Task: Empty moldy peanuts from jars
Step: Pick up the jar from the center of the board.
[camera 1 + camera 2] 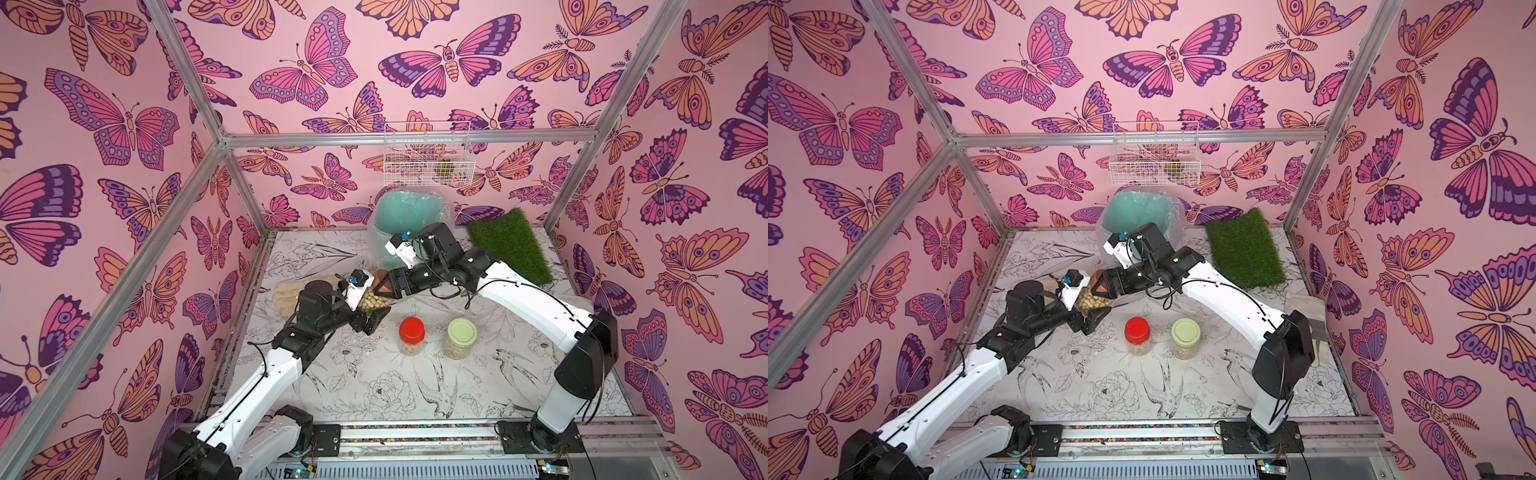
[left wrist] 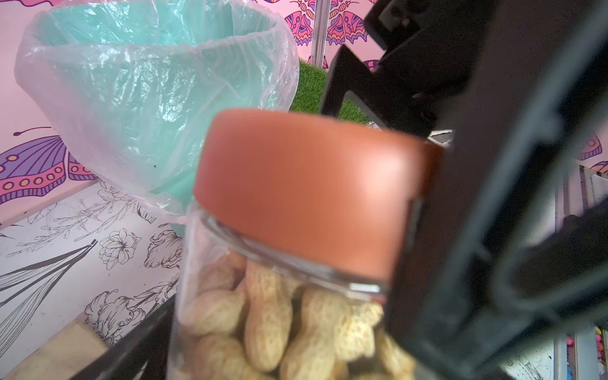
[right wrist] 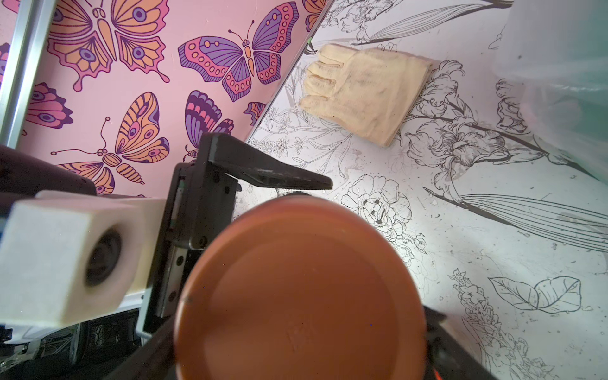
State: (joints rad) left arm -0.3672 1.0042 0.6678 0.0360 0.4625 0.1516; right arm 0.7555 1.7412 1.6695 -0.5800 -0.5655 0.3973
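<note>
Walls (image 1: 124, 124) with pink butterflies enclose the flowered bench (image 1: 374, 399). Over it the right tool (image 1: 384, 286) clamps the brown lid (image 3: 301, 296) of a jar (image 2: 204, 296) of peanuts (image 2: 269, 312); the left tool (image 1: 374, 311) stands open around its body.

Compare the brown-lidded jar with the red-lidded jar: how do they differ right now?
The brown-lidded jar is raised and tipped sideways; the red-lidded jar stands upright on the table. The right claw grips the brown-lidded jar's lid; nothing touches the red-lidded jar. Both are clear, capped and hold peanuts.
</note>
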